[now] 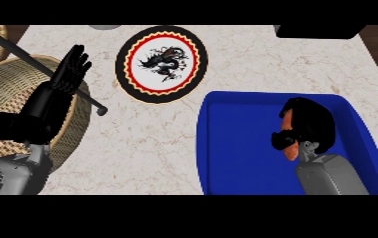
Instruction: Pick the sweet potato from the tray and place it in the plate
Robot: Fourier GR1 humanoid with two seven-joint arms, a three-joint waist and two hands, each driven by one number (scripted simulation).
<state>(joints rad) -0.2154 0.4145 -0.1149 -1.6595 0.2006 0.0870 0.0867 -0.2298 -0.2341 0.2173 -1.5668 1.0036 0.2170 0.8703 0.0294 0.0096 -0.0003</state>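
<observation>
The right robot hand (306, 124) sits in the lower right of the frame, over the blue tray (236, 147), with its dark fingers curled down around the sweet potato (292, 149). Only slivers of orange show: one at the hand's lower edge and a thin strip along its left side, the rest hidden under the palm and fingers. Whether the sweet potato is lifted clear of the tray floor or rests on it cannot be told from this view.

Outward from there, the tray fills the lower right, its rounded rim curving up toward the middle of the frame. Up and to the left of it, apart from the tray, lies the plate (162, 64), round with a black edge, a red and yellow ring and a dark dragon figure on white. Nothing lies on it.

At the left edge the left robot hand (70, 69) rests open, fingers straight and pointing up, above a woven basket (70, 127). All of this sits on the pale marbled tabletop (148, 142).

As for progress, the grasp looks made or nearly so. The lift, the carry up and left to the plate, and the release all remain to be done.
</observation>
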